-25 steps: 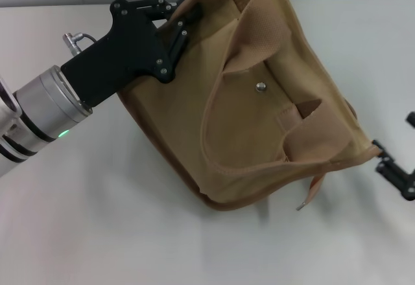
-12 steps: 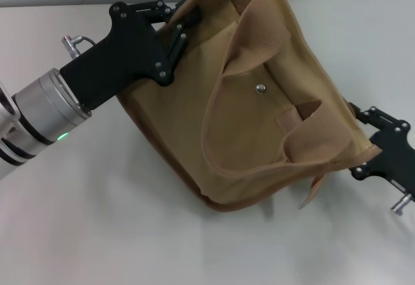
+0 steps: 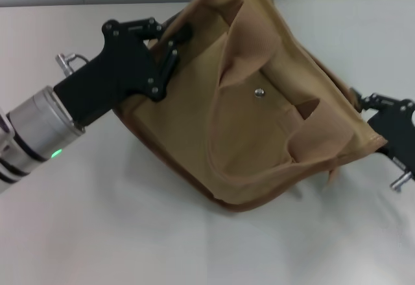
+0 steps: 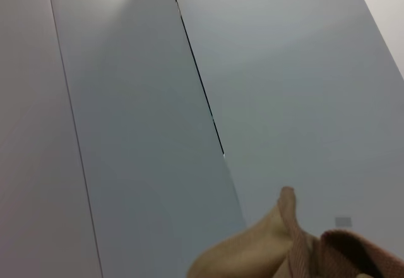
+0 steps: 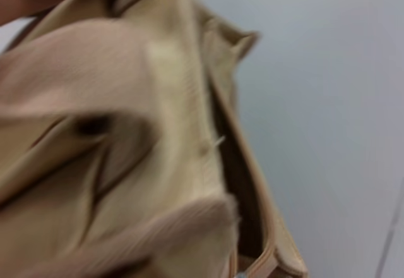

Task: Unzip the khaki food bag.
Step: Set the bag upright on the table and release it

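From the head camera, the left gripper (image 3: 174, 35) is pressed against the upper left edge of the khaki food bag (image 3: 259, 123), its fingers hidden in cloth, so its opening cannot be told. The bag lies tilted on the white table (image 3: 97, 233), snap (image 3: 259, 92) upward. The right gripper (image 3: 373, 113) touches its right end, grip unclear. The left wrist camera catches a tan corner (image 4: 278, 240). The right wrist camera shows folded canvas (image 5: 126, 151) close up.

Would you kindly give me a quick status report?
Left gripper at khaki food bag far-left corner. Right gripper at its right end. Nothing in the way.
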### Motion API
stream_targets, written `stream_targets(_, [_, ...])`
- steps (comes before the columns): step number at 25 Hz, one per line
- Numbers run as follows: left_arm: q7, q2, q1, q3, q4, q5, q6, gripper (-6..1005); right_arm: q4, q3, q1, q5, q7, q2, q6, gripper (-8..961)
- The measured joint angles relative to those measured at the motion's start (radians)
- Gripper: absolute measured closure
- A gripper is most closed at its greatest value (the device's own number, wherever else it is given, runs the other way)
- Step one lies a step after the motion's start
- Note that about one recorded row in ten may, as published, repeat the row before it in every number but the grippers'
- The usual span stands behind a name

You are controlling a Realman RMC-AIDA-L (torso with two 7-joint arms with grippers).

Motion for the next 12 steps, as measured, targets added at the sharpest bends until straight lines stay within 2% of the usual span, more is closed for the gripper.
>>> stream_targets(2, [0.004, 0.0, 0.015, 0.014, -0.008, 0.001, -0.002, 940, -0.002, 0.034, 0.009, 0.002, -0.003, 0.0, -0.008, 865])
stream_targets(6, [0.006, 0.0, 0.059, 0.057, -0.015, 0.002, -0.014, 940, -0.005, 0.086, 0.043, 0.002, -0.006, -0.003, -0.025, 871])
stream_targets(12, [0.043, 0.0, 0.135, 0.085, -0.048, 0.002, -0.033, 939, -0.006, 0.086, 0.126, 0.003, 0.008, -0.006, -0.026, 880])
